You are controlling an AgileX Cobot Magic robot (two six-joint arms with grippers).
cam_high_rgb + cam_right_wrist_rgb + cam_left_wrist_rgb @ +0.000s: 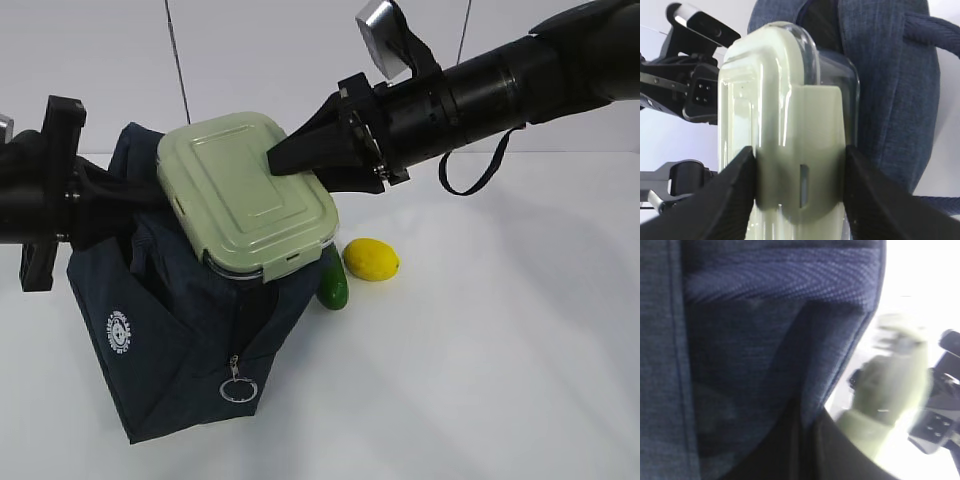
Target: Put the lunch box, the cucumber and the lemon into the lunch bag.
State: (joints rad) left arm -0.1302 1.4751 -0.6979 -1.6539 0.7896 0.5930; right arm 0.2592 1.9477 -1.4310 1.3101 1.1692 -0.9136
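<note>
The left claw, pressed together, pinches the bag rim open. The box, pinched by the right claw, tilts over the opening; it may snag the rim. Cucumber and lemon wait on the table.

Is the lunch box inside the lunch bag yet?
Not yet. The lunch box is tilted above the lunch bag mouth, clamped at its edge by the right pincer.

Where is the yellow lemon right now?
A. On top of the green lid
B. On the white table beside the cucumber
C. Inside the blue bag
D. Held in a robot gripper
B: the lemon lies on the table next to the cucumber, outside the lunch bag.
</note>
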